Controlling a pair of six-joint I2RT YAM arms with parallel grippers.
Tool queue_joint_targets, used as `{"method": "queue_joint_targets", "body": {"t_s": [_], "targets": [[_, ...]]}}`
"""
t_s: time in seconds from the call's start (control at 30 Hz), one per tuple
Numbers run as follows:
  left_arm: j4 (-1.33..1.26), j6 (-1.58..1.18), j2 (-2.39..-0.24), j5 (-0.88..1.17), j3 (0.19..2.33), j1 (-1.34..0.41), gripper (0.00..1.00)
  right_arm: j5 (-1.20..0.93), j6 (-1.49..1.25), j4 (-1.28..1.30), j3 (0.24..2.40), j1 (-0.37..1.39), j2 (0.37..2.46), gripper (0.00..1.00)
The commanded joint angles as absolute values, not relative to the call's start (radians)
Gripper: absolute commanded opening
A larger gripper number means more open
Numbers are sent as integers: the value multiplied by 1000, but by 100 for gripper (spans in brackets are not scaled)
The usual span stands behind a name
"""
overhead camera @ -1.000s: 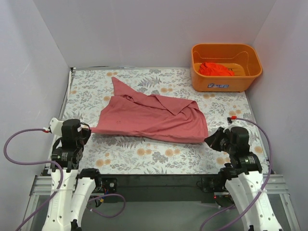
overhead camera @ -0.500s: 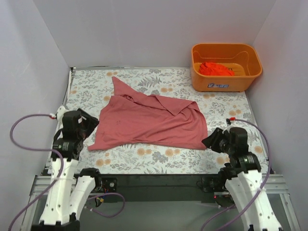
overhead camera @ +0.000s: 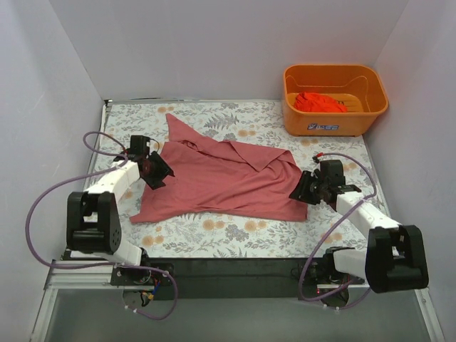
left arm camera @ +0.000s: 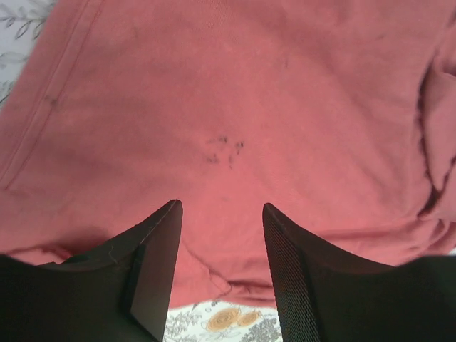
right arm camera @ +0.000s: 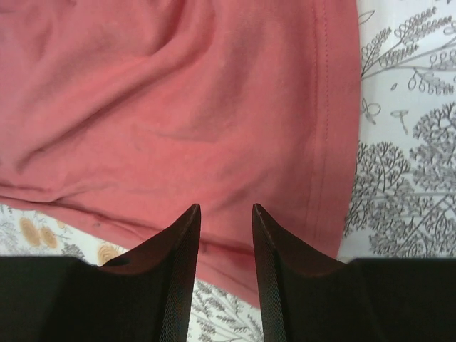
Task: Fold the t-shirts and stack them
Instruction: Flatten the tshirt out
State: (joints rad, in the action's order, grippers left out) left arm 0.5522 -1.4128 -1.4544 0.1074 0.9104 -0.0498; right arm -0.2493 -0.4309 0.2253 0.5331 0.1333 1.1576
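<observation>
**Operator:** Where are my shirts?

**Spotter:** Your pink-red t-shirt (overhead camera: 221,178) lies spread on the table (overhead camera: 235,235), left of the orange basket (overhead camera: 335,125) and nearer to the arm bases than the basket is. It is rumpled, and a flap is folded over on the side towards the basket. Your orange-red t-shirt (overhead camera: 318,102) sits bunched up inside the basket.

**Operator:** And my left gripper?

**Spotter:** Your left gripper (overhead camera: 158,173) is over the pink-red shirt's edge farthest from the basket. Its jaws stand partly apart with nothing between them. In its wrist view the cloth shows through the gap, with a few dark specks (left arm camera: 224,148) just ahead of the fingertips (left arm camera: 171,214).

**Operator:** The right one?

**Spotter:** Your right gripper (overhead camera: 299,192) is at the shirt's corner on the basket's side, nearer to the bases than the basket. Its jaws are parted too, by a narrower gap, and they grip nothing. From its wrist you see the stitched hem (right arm camera: 320,114) running past the fingertips, with the floral table beyond it. I cannot tell whether either pair of fingers touches the cloth.
</observation>
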Motion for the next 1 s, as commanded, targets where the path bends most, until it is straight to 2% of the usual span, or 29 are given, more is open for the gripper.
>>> {"method": "queue_joint_targets", "body": {"t_s": [0.0,0.23,0.4,0.53,0.67,0.8,0.87,0.97], "targets": [[482,-1413,-1566,146,972,-58,47,-230,-390,66,589,138,1259,41],[457,-1440,-1765,78,1060,-60,43,-189,-350,-40,676,106,1474,41],[460,-1448,-1908,60,1175,-60,43,-179,-338,-74,784,55,1668,41],[485,-1445,-1990,92,1281,-60,44,-190,-298,-66,918,40,1749,43],[497,-1440,-1901,95,1279,-67,52,-248,-278,-17,943,46,1697,47],[500,-1419,-1658,32,1184,-86,57,-267,-259,2,884,89,1545,48],[506,-1399,-1593,12,1120,-95,58,-279,-250,49,858,126,1500,48],[532,-1335,-1508,-60,1059,-109,66,-264,-215,83,812,184,1436,48]]}}
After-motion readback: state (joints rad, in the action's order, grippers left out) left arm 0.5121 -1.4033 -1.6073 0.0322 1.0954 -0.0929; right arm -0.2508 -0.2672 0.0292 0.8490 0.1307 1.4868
